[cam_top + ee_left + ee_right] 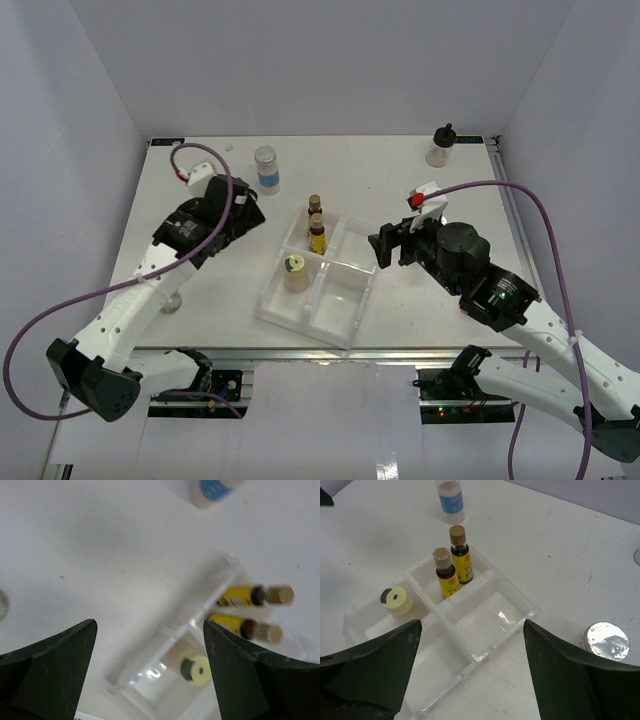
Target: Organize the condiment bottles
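Note:
A clear divided tray (pixel 345 300) lies mid-table. Two slim amber yellow-labelled bottles (pixel 316 226) stand in its far-left compartment, and a yellow-capped beige bottle (pixel 295 271) in the one nearer. Both show in the right wrist view, the amber pair (pixel 452 567) and the yellow cap (pixel 396 600). A blue-labelled jar (pixel 266 168) stands on the table behind the tray. A black-capped jar (pixel 440 147) sits far right. A silver-lidded jar (pixel 606 640) is right of the tray. My left gripper (pixel 244 213) hangs open left of the tray; my right gripper (pixel 384 249) is open at the tray's right edge.
A small round object (pixel 172 300) lies under my left arm near the table's left front. Purple cables loop beside both arms. The table's metal edge (pixel 505 190) runs along the right side, with grey walls on three sides.

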`<state>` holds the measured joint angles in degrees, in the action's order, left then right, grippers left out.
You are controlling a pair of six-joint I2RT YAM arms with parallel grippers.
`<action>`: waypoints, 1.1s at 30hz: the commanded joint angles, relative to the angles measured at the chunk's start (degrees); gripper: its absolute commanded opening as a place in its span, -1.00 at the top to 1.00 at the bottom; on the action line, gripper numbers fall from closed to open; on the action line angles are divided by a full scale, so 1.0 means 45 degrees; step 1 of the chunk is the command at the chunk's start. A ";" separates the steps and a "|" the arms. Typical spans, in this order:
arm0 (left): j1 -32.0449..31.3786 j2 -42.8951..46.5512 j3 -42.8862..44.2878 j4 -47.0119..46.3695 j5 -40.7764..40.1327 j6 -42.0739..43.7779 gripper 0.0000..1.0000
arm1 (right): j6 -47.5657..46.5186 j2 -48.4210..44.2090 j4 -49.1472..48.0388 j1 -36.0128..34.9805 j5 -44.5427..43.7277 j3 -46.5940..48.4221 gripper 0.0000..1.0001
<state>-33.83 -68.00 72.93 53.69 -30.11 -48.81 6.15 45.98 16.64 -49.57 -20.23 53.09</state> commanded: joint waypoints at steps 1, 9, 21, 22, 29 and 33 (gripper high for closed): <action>0.3180 0.0916 0.0393 0.1017 0.0086 0.0508 -0.96 | 0.0368 -0.0237 -0.0292 -0.0026 0.0378 0.0205 -0.78; 0.4826 0.2065 0.0991 0.2941 -0.1599 -0.0553 -0.96 | -0.0078 -0.0891 -0.0530 -0.0020 -0.0044 -0.0290 -0.79; 0.6503 0.3075 -0.0988 0.3975 -0.1637 -0.0834 -0.96 | -0.0557 -0.1221 -0.0877 -0.0020 -0.0138 -0.0887 -0.80; 0.6773 0.3066 -0.1187 0.3957 -0.1483 -0.0771 -0.96 | -0.0575 -0.1302 -0.0895 -0.0020 -0.0147 -0.0933 -0.80; 0.9192 0.3065 -0.2357 0.2807 0.0511 0.0375 -0.96 | -0.0681 -0.1715 -0.0808 -0.0020 -0.0247 -0.0959 -0.81; 1.0813 0.2763 -0.3071 0.2332 0.1264 0.1050 -0.96 | -0.0722 -0.1938 -0.0805 -0.0037 -0.0311 -0.1001 -0.82</action>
<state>9.46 -54.99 61.69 67.56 -29.54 -48.14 3.94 38.56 15.94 -49.58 -20.20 48.86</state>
